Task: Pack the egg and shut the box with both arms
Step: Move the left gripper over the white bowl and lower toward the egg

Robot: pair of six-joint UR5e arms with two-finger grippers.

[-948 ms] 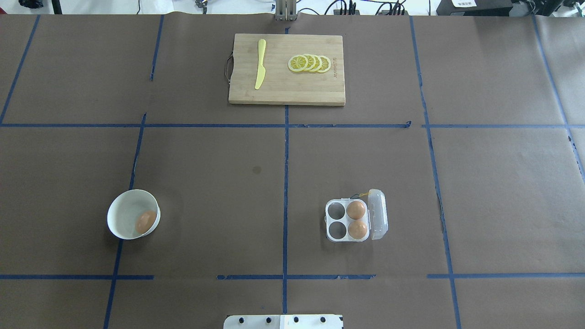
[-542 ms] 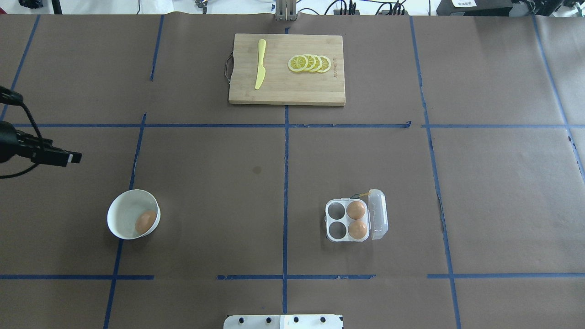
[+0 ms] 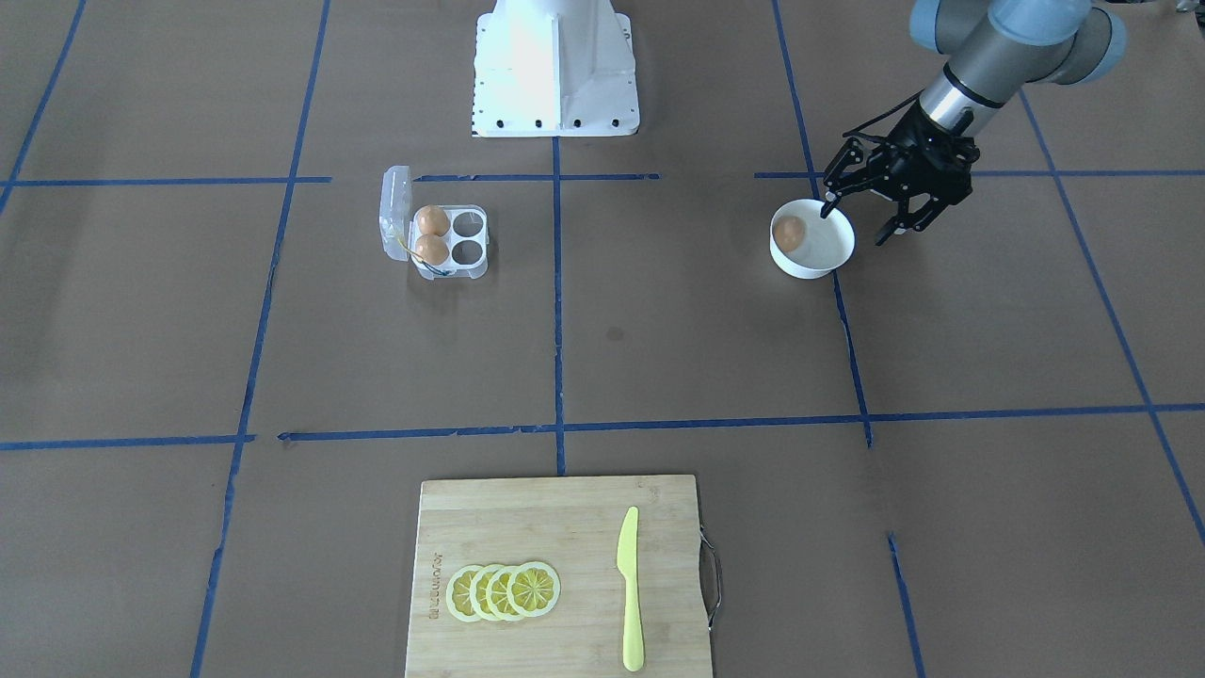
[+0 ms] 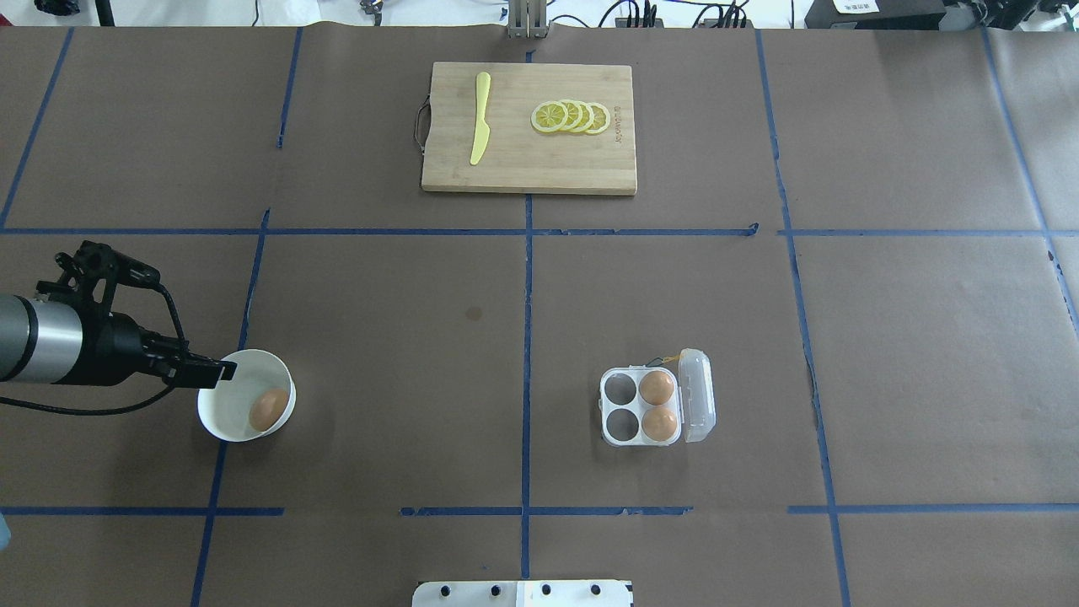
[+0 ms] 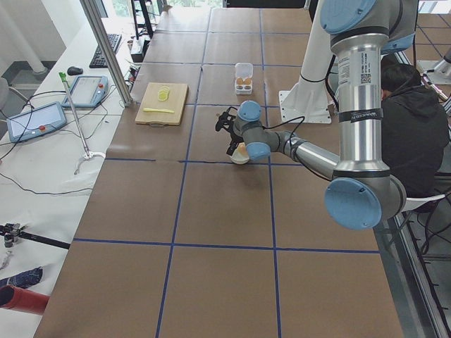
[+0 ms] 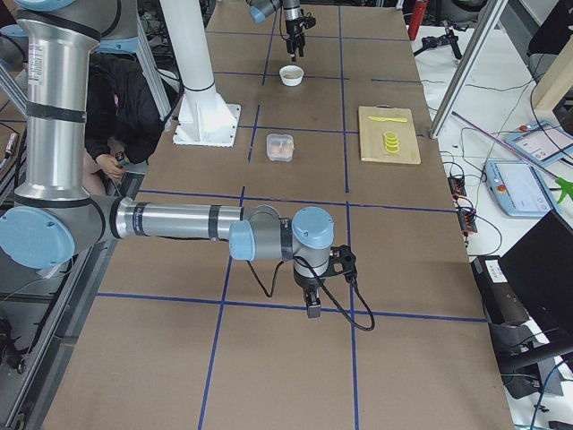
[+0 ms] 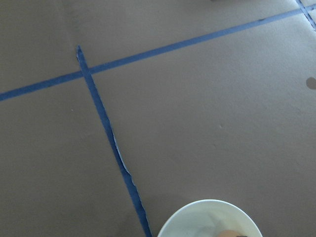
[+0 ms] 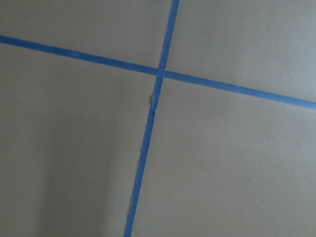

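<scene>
One egg lies in a white bowl at the left of the overhead view; both also show in the front view, the egg and the bowl. The clear box stands open at the centre right, its lid hinged up on the right. Two eggs fill its right cells and the two left cells are empty. My left gripper is open, empty and hovers over the bowl's outer rim. My right gripper shows only in the exterior right view, far from the box; I cannot tell whether it is open or shut.
A wooden cutting board with lemon slices and a yellow knife lies at the far middle. The white pedestal stands on the robot's side. A person sits behind the robot.
My left arm has come in from the left edge and moved toward the bowl, and its fingers now reach the bowl's rim. The eggs, bowl and box have not moved.
</scene>
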